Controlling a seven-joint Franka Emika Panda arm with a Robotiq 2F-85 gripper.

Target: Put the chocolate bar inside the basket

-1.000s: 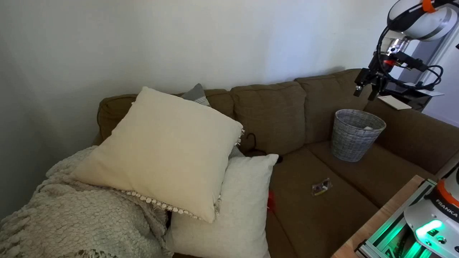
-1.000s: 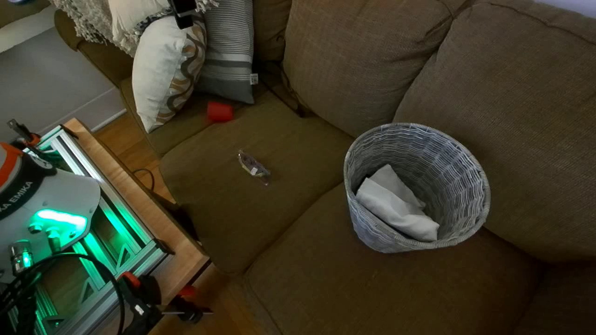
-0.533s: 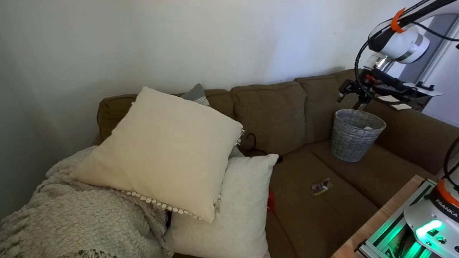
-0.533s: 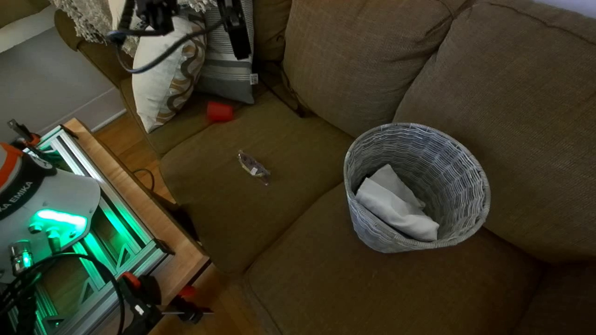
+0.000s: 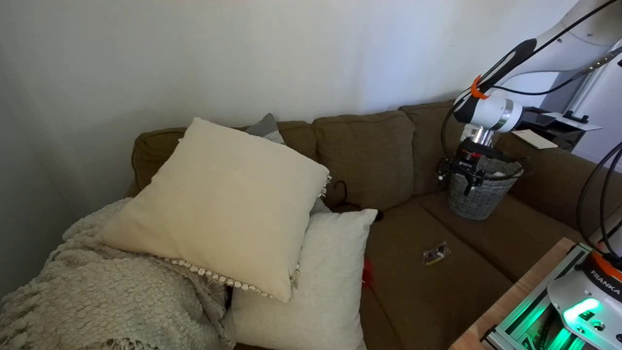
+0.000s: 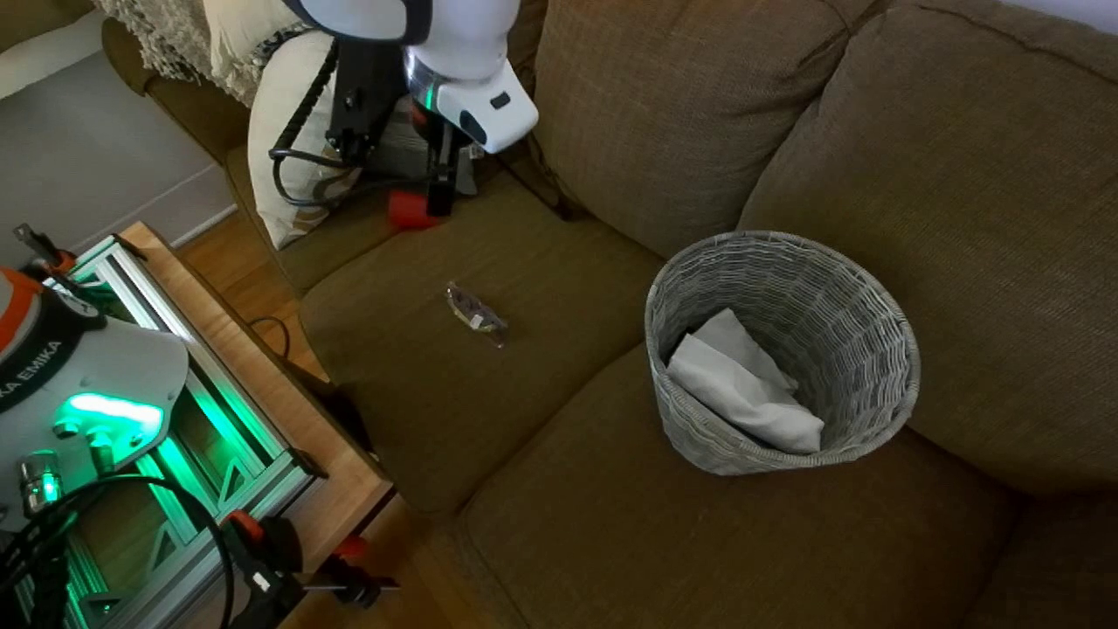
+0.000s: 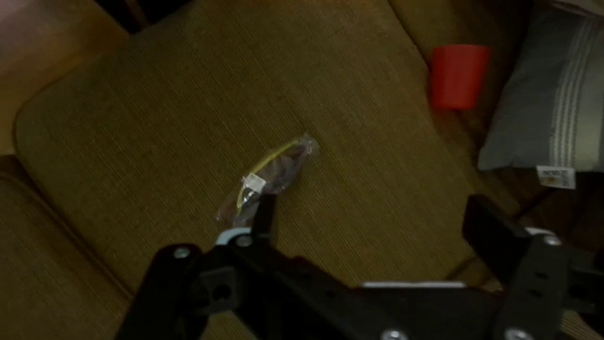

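Observation:
The chocolate bar, a small clear-wrapped dark packet with yellow edging and a white label, lies flat on the sofa seat in both exterior views [image 5: 436, 253] [image 6: 477, 314]. It also shows in the wrist view [image 7: 278, 172], where the left fingertip overlaps its lower end. The grey woven basket [image 5: 474, 201] stands on the adjoining seat cushion; its inside wall [image 6: 830, 306] shows in an exterior view. It is out of the wrist view. My gripper [image 7: 372, 203] is open and empty, above the sofa and apart from the packet. In an exterior view the gripper [image 5: 455, 183] overlaps the basket's side.
White cloth-like material [image 6: 742, 384] lies in the basket. A red cup [image 7: 457, 78] and grey striped pillow [image 7: 538, 99] lie near the packet. Cream pillows [image 5: 233, 209] and a fluffy blanket [image 5: 121, 291] fill the sofa's far end. The robot's wooden-edged base table [image 6: 288, 393] stands beside the seat.
The arm has swung in over the sofa and lowered, passing from above the basket's back to in front of it in an exterior view. The packet and basket have not moved.

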